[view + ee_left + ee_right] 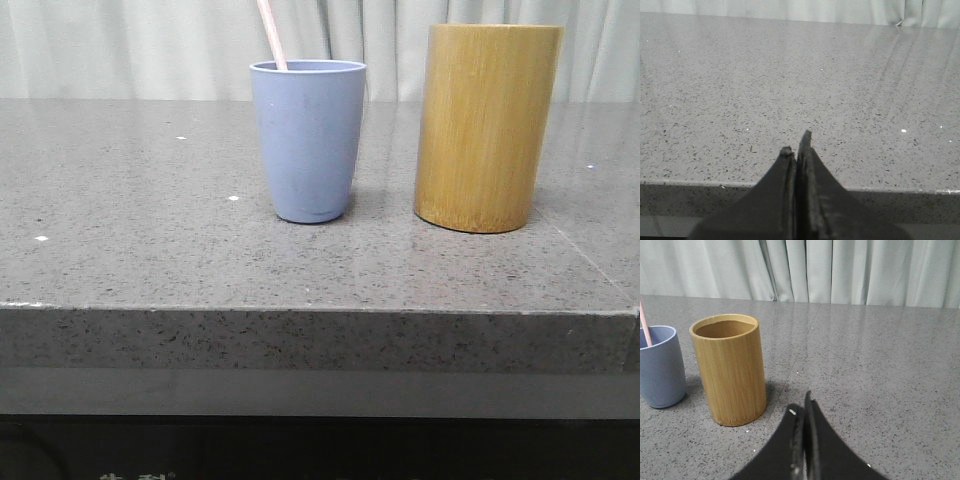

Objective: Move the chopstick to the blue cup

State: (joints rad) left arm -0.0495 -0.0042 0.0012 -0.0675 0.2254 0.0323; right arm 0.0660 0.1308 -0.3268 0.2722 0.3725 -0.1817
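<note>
- Left tool [799, 145]: its dark fingers are pressed together with nothing between them, hanging over bare speckled grey desk [790, 75] near the front edge.
- Right tool [801, 407]: fingers likewise closed together and empty, hovering above the desk (a little apart from the containers).
- Nearest the right tool stands the bamboo cylinder [732, 370], upright, yellow-brown, its open mouth showing.
- Just beside it, not touching, stands the blue cup [308, 140], also upright.
- The chopstick [271, 33] is in the blue cup, leaning against the rim, only its pinkish upper part visible.
- Pale pleated curtains [840, 270] hang behind the desk.
</note>
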